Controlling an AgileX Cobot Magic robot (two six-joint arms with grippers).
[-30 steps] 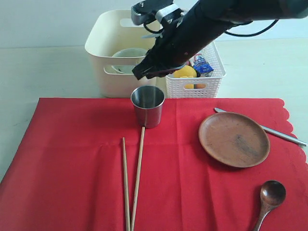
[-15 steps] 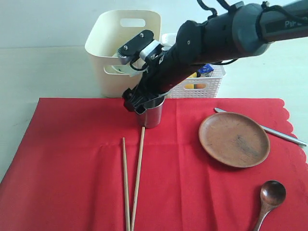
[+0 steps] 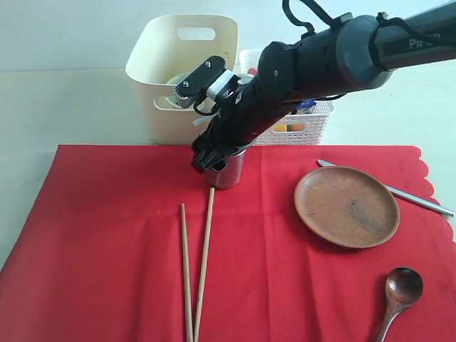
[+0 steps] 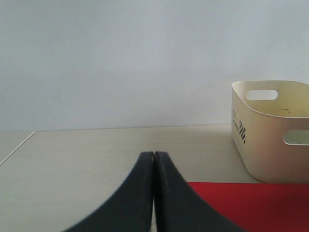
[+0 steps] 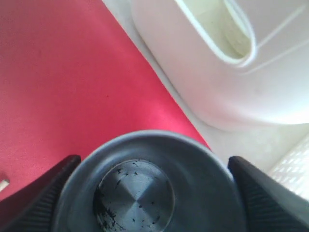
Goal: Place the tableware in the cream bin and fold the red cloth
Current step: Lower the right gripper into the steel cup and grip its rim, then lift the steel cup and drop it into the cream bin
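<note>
The left end effector (image 4: 153, 166) has its jaws pressed together with nothing between them, above the bare counter (image 3: 71, 107) near the corner of the red cloth (image 3: 107, 235). The cloth lies flat and unfolded, so the folding is not yet begun. In the cream bin (image 3: 153, 68), behind the cloth, a pale bowl (image 3: 172, 96) seems to lie already, partly hidden. The rest of the tableware is on the cloth. The chopsticks (image 3: 204, 256) lie almost parallel, long axis from the near edge toward the steel cup (image 3: 229, 174); the right one ends just at its base. The cup stands upright, mouth upward, and the right end effector (image 3: 217, 153) is wide, one jaw on each side, close to the rim; a firm grip is not shown. The brown plate (image 3: 347, 206) lies flat. The knife (image 3: 420, 201) runs slantwise from behind the plate toward the cloth's right edge. The wooden spoon (image 3: 402, 288) points its bowl away, handle toward the near edge.
</note>
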